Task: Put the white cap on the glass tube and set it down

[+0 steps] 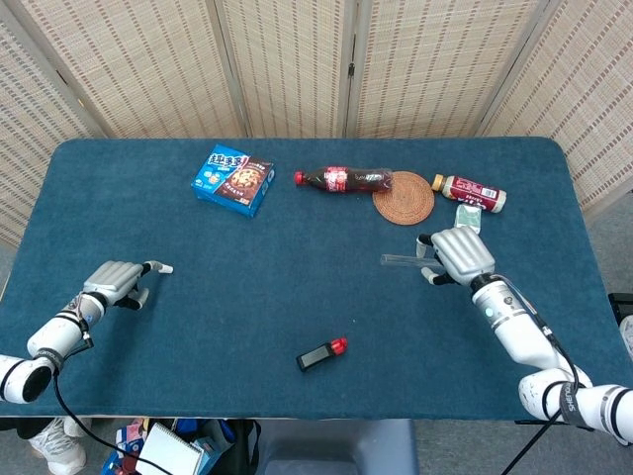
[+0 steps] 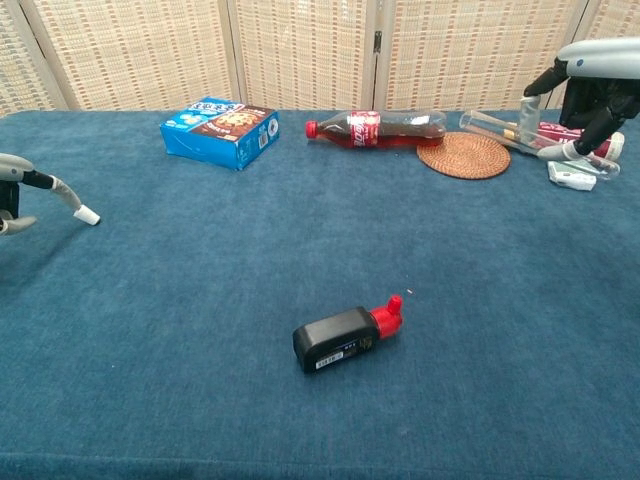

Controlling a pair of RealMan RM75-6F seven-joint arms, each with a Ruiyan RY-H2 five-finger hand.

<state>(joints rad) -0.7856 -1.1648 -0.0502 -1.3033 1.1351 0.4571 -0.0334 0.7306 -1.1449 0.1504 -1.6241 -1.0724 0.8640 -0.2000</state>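
Holding the glass tube (image 1: 401, 260) in my right hand (image 1: 458, 254), I see its long axis run roughly level, from the palm out toward nine o'clock in the head view, open end pointing at the table's middle. From the chest view the tube (image 2: 492, 127) is clear and thin, tilted a little, its free end over the woven coaster (image 2: 463, 155). My right hand (image 2: 590, 75) is palm-down with fingers curled around the tube's near end, raised off the blue table (image 1: 297, 297), the forearm trailing toward five o'clock.

My left hand (image 1: 114, 282) sits low at the table's eight o'clock side, knuckles up, forearm running off toward seven o'clock. One finger reaches toward three o'clock with the white cap (image 1: 165, 267) at its tip; whether the cap is pinched or only touched I cannot tell. The cap (image 2: 91, 216) is a small white cylinder, seen at the fingertip in the chest view, where the left hand (image 2: 15, 190) is mostly cut by the frame edge.

Tube and cap are well apart, on opposite sides of the table.
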